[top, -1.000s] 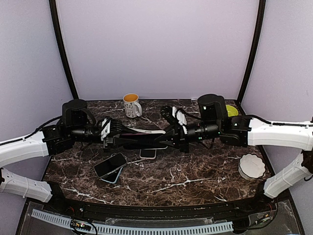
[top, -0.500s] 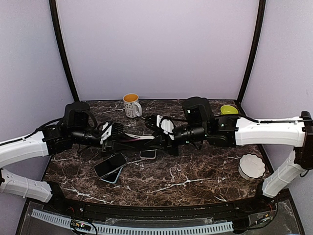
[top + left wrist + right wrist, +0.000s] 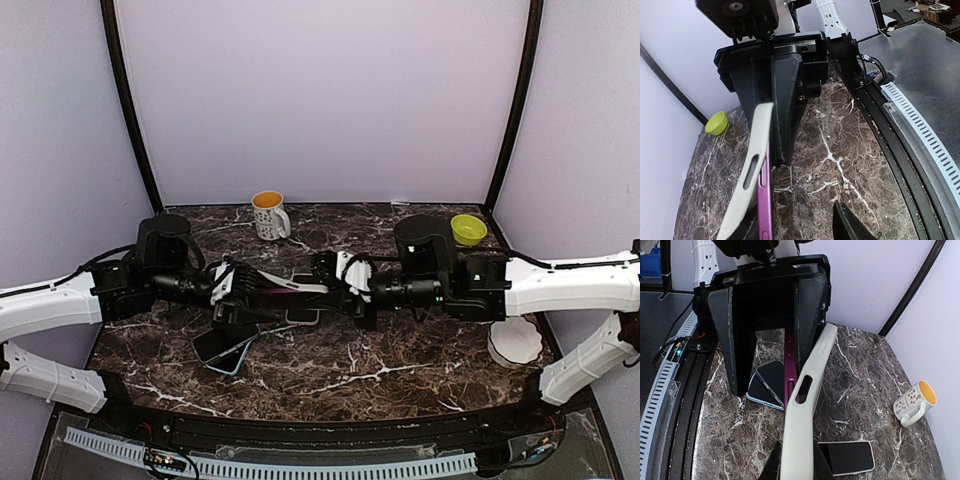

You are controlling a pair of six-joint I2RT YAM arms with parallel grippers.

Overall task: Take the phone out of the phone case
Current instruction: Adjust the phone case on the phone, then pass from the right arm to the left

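Observation:
A cream phone case [image 3: 807, 405] is held edge-up over the table's middle, with my right gripper [image 3: 797, 467] shut on its near end. The purple phone [image 3: 789, 365] lies along the case, and the case's far end bows away from it. My left gripper [image 3: 767, 365] faces it with jaws open; the phone leans against one finger [image 3: 807, 325] and the other finger stands well apart. In the left wrist view the case [image 3: 752, 170] and phone [image 3: 765, 200] sit at the left, with a bare gap to the other finger [image 3: 845, 225]. From above, the case [image 3: 285, 283] spans both grippers.
Two stacked phones [image 3: 225, 345] lie below the left gripper, and another dark phone [image 3: 303, 315] lies under the case. A mug [image 3: 268, 213] stands at the back, a yellow-green bowl [image 3: 467, 228] at the back right, a white dish [image 3: 515, 340] at the right.
The left jaws have opened off the phone. Both grippers and the case have come lower and nearer the table. The right gripper has stayed shut on the case.

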